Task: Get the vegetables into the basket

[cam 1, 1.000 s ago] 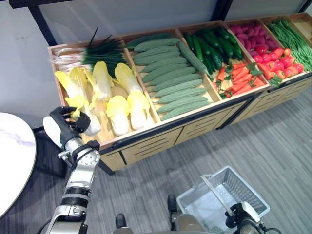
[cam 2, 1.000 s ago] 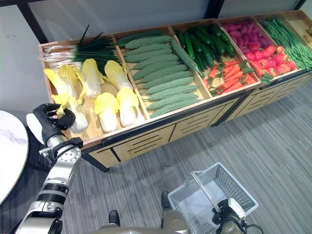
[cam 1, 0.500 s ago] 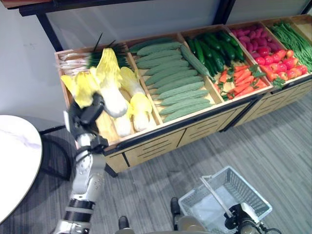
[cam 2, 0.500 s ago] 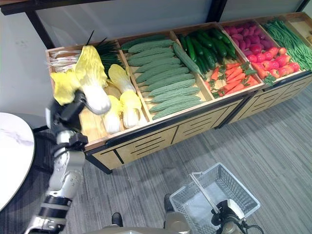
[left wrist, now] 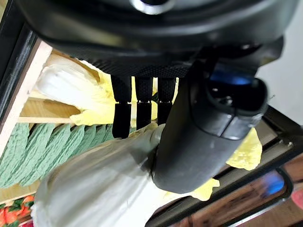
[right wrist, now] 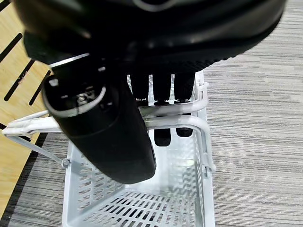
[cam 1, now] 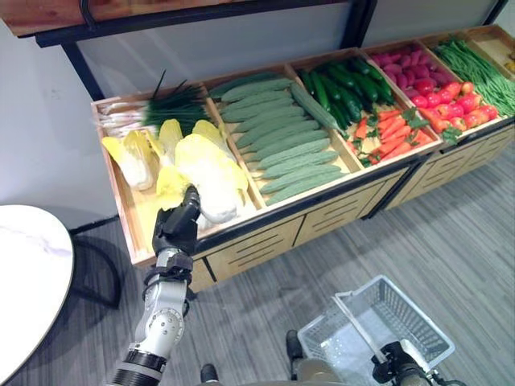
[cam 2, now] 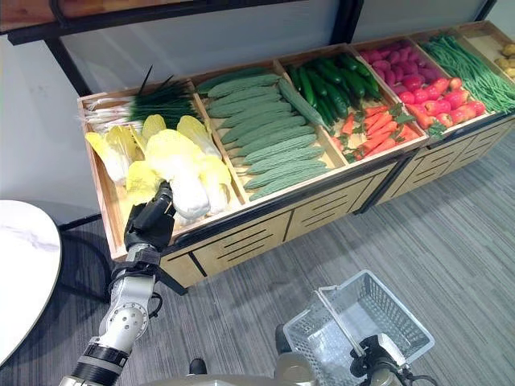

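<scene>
Grasping a napa cabbage (cam 1: 211, 178) by its firm white base, left robot hand (cam 1: 177, 227) sits centre-left. Leaves look soft, bruisable. Right robot hand (right wrist: 156, 118) clenches the basket handle (right wrist: 177, 121).

My matt dark left hand (cam 1: 177, 229) grips a smooth, waxy cabbage (cam 1: 208, 170). My right hand (right wrist: 104, 118) holds a glossy white plastic basket (cam 1: 418, 326). Wooden crates (cam 1: 129, 233); grey carpet floor (cam 1: 451, 233).
</scene>
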Available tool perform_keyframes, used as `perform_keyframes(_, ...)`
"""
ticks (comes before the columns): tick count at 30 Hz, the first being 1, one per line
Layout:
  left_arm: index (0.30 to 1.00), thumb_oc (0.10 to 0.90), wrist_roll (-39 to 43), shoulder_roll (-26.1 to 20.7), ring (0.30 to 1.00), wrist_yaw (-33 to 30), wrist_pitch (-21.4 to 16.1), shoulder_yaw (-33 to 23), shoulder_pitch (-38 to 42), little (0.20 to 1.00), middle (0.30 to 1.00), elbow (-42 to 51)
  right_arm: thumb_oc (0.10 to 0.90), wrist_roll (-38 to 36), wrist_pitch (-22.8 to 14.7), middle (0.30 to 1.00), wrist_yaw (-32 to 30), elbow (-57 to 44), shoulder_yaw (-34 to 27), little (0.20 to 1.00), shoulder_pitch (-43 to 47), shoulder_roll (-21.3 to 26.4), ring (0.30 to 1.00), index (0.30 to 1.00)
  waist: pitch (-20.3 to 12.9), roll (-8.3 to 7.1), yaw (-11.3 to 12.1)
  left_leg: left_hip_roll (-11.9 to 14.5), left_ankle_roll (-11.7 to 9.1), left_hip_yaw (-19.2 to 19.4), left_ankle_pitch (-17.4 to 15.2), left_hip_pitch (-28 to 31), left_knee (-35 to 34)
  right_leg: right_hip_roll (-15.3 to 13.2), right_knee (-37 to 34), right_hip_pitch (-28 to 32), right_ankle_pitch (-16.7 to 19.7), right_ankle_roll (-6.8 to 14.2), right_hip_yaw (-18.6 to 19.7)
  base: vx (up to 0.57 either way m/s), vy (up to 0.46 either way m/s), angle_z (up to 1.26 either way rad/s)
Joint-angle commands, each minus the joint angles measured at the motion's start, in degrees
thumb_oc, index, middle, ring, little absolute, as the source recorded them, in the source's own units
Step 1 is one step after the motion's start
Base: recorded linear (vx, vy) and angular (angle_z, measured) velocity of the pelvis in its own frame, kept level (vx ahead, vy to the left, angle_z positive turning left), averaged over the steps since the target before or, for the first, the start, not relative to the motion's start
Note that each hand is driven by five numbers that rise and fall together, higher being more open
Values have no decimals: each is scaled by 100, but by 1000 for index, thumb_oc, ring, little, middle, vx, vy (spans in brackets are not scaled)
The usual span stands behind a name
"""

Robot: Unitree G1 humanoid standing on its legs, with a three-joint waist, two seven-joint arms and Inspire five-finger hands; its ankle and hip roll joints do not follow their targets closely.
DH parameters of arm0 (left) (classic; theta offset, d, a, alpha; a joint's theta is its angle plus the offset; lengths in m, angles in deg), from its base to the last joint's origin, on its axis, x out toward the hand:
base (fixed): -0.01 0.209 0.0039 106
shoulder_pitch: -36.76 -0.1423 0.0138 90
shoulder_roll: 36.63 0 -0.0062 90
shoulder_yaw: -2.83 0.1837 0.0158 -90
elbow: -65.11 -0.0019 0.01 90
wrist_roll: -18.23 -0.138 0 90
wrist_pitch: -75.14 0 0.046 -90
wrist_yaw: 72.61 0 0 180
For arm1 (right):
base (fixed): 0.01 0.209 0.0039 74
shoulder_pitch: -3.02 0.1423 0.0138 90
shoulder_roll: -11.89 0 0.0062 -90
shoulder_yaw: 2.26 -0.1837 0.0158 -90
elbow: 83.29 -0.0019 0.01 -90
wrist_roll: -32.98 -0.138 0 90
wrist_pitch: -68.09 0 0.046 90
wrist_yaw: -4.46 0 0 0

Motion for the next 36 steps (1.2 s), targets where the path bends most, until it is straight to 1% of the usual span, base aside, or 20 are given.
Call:
perform_keyframes(1, 300, 400, -145, -185, 300, 505, -395, -160, 614, 300, 300, 540, 400, 52, -83, 300, -50, 34, -20, 300, 67, 264, 300, 300, -26, -339, -17, -139, 239, -303, -564, -111, 511, -533, 272, 25, -309, 558, 10, -61, 79, -19)
perform_keyframes(3, 300, 400, -149, -230, 300, 516, -357, -93, 644, 300, 300, 574, 400, 12, -80, 300, -36, 18, -76, 300, -22, 247, 300, 300, 35, -368, -52, -209, 289, -321, -646, -230, 710, -576, 442, -80, -287, 583, 74, -95, 136, -12)
perform_keyframes(4, 300, 400, -162, -274, 300, 550, -341, -13, 723, 300, 300, 604, 400, 11, -59, 300, -8, 12, -143, 300, -108, 258, 300, 300, 104, -404, -138, -317, 361, -309, -716, -323, 819, -666, 560, -231, -92, 669, 174, -105, 160, -8)
perform_keyframes(5, 300, 400, -162, -274, 300, 550, -341, -12, 724, 300, 300, 603, 400, 12, -58, 300, -7, 11, -145, 300, -109, 257, 300, 300, 101, -405, -134, -320, 363, -306, -717, -328, 822, -668, 560, -236, -90, 671, 179, -123, 177, -3)
perform_keyframes(7, 300, 400, -167, -283, 300, 569, -347, 37, 789, 300, 300, 616, 400, 16, -42, 300, 10, 1, -182, 300, -171, 254, 300, 300, 148, -436, -233, -442, 418, -203, -733, -387, 807, -738, 505, -415, 354, 797, 366, -160, 158, -14)
perform_keyframes(8, 300, 400, -227, -318, 300, 552, -397, 50, 828, 300, 300, 656, 400, 8, -9, 300, -7, -54, -200, 300, -149, 239, 300, 300, 250, -401, -308, -466, 457, -36, -736, -453, 821, -769, 473, -699, 807, 803, 439, -186, 139, -32)
perform_keyframes(9, 300, 400, -227, -321, 300, 552, -397, 49, 830, 300, 300, 656, 400, 8, -8, 300, -7, -54, -199, 300, -147, 236, 300, 300, 233, -412, -301, -474, 457, -23, -720, -474, 817, -774, 475, -730, 818, 803, 456, -202, 136, -42)
perform_keyframes(10, 300, 400, -219, -343, 300, 559, -413, 61, 851, 300, 300, 670, 400, -11, -4, 300, -10, -54, -185, 300, -119, 217, 300, 300, 273, -391, -309, -468, 492, 50, -715, -531, 838, -773, 512, -837, 791, 803, 372, -136, 101, -77)
perform_keyframes(11, 300, 400, -235, -367, 300, 551, -422, 66, 876, 300, 300, 694, 400, -23, -6, 300, -31, -75, -178, 300, -118, 191, 300, 300, 349, -351, -272, -421, 511, 160, -716, -527, 850, -797, 646, -856, 612, 750, 55, -276, 200, -72)
perform_keyframes(12, 300, 400, -239, -396, 300, 568, -414, -6, 904, 300, 300, 707, 400, -32, -6, 300, -19, -89, -137, 300, -126, 143, 300, 300, 416, -292, -164, -358, 546, 398, -677, -555, 788, -886, 984, -780, 121, 535, -694, -258, 192, -88)
perform_keyframes(13, 300, 400, -226, -384, 300, 552, -409, -32, 906, 300, 300, 700, 400, -35, -4, 300, -20, -79, -134, 300, -124, 130, 300, 300, 419, -285, -131, -332, 552, 501, -622, -552, 739, -883, 1175, -733, -26, 489, -906, -159, 178, -75)
perform_keyframes(14, 300, 400, -222, -365, 300, 534, -405, -41, 904, 300, 300, 692, 400, -29, 1, 300, -29, -38, -144, 300, -148, 124, 300, 300, 393, -241, -110, -309, 522, 522, -678, -497, 666, -841, 1406, -608, -284, 507, -1038, -13, 81, -123)
perform_keyframes(15, 300, 400, -222, -364, 300, 534, -405, -40, 903, 300, 300, 693, 400, -29, 0, 300, -30, -38, -144, 300, -149, 125, 300, 300, 397, -242, -108, -312, 520, 523, -678, -488, 661, -843, 1421, -609, -297, 507, -1035, -7, 61, -119)
perform_keyframes(18, 300, 400, -255, -373, 300, 504, -339, -21, 891, 300, 300, 777, 400, -72, 32, 300, -78, 190, -226, 300, -147, 153, 300, 300, 327, -197, -49, -260, 568, 795, -556, -522, 554, -790, 2162, -451, -675, 413, -1339, -73, 32, -75)
perform_keyframes(21, 300, 400, -322, -433, 300, 551, -288, -65, 847, 300, 300, 871, 400, -107, 20, 300, -102, 181, -214, 300, -135, 132, 300, 300, 288, -232, 13, -235, 542, 1030, -508, -493, 502, -797, 2200, -330, -752, 404, -1454, -23, -67, -56)
perform_keyframes(22, 300, 400, -312, -438, 300, 573, -282, -93, 843, 300, 300, 866, 400, -144, 3, 300, -118, 121, -178, 300, -122, 93, 300, 300, 254, -284, 63, -194, 494, 1194, -489, -471, 506, -812, 1879, -217, -767, 416, -1618, 33, -154, -61)
perform_keyframes(27, 300, 400, -266, -407, 300, 633, -320, -178, 823, 300, 300, 919, 400, -196, -28, 300, -124, 20, -143, 300, -138, 68, 300, 300, 233, -276, 6, -15, 351, 1411, -387, -455, 601, -622, 1432, -71, -1027, 323, -1609, 34, -168, -50)
perform_keyframes(31, 300, 400, -190, -322, 300, 607, -360, -156, 816, 300, 300, 899, 400, -251, -33, 300, -199, -57, -177, 300, -184, 108, 300, 300, 251, -191, -114, 189, 168, 1521, -141, -438, 487, -401, 1154, -42, -1121, 239, -1548, 22, -210, -21)
perform_keyframes(32, 300, 400, -179, -278, 300, 626, -339, -106, 819, 300, 300, 890, 400, -279, -30, 300, -239, -64, -221, 300, -198, 157, 300, 300, 276, -124, -173, 287, 70, 1540, -7, -421, 433, -290, 1093, -40, -1177, 181, -1511, 21, -224, -21)
perform_keyframes(36, 300, 400, -134, -189, 300, 679, -329, -7, 862, 300, 300, 846, 400, -360, -48, 300, -301, -56, -296, 300, -201, 277, 300, 300, 330, 1, -266, 482, -104, 1548, 196, -460, 439, -97, 1046, -70, -1223, 64, -1472, 8, -221, -12)
